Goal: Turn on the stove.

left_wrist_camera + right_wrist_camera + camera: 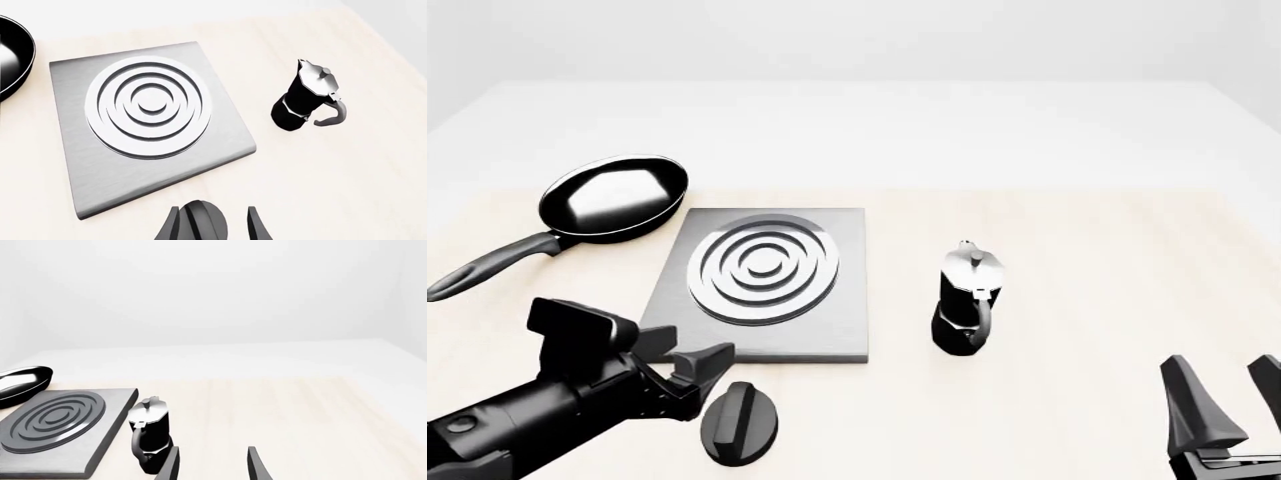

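Note:
The stove (pixel 827 335) is a flat dark-grey square plate with a round burner (pixel 763 265) of silver rings. Its black oval ridged knob (pixel 741 423) lies on the table just in front of the plate. My left gripper (pixel 683 358) is open and hovers just left of and above the knob. In the left wrist view the knob (pixel 202 223) shows between the open fingers of the left gripper (pixel 213 210), closer to one finger, with the stove (pixel 80 180) beyond. My right gripper (pixel 1232 400) is open and empty at the table's near right, far from the stove.
A black frying pan (pixel 614 195) sits at the stove's far left corner, handle pointing left. A black-and-silver moka pot (pixel 968 300) stands upright just right of the stove; it also shows in the right wrist view (pixel 150 435) and the left wrist view (pixel 307 97).

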Robot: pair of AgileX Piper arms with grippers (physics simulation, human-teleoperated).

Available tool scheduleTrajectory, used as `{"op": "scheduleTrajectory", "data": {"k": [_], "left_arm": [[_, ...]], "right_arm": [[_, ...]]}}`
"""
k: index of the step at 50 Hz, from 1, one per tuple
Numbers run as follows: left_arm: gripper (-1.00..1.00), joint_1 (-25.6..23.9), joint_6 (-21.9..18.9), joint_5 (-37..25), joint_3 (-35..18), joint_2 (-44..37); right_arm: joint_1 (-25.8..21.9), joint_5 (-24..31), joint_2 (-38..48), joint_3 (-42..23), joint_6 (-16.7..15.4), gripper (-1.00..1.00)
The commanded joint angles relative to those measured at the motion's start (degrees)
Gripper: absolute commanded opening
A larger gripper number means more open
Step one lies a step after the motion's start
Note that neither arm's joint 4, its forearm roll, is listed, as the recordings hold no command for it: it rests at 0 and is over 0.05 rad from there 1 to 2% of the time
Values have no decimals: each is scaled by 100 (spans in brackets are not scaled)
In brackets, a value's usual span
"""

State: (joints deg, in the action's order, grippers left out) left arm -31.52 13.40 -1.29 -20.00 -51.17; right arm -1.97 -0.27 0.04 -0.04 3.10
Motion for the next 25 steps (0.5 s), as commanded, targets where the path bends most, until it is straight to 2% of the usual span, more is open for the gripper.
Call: {"op": "scheduleTrajectory", "data": {"k": [1, 25], "left_arm": [[100, -16, 67, 236, 41, -285], [100, -55, 170, 843, 195, -939]], "right_arm": [[-15, 8, 0, 1, 47, 100], [-42, 62, 3, 2, 117, 100]]}}
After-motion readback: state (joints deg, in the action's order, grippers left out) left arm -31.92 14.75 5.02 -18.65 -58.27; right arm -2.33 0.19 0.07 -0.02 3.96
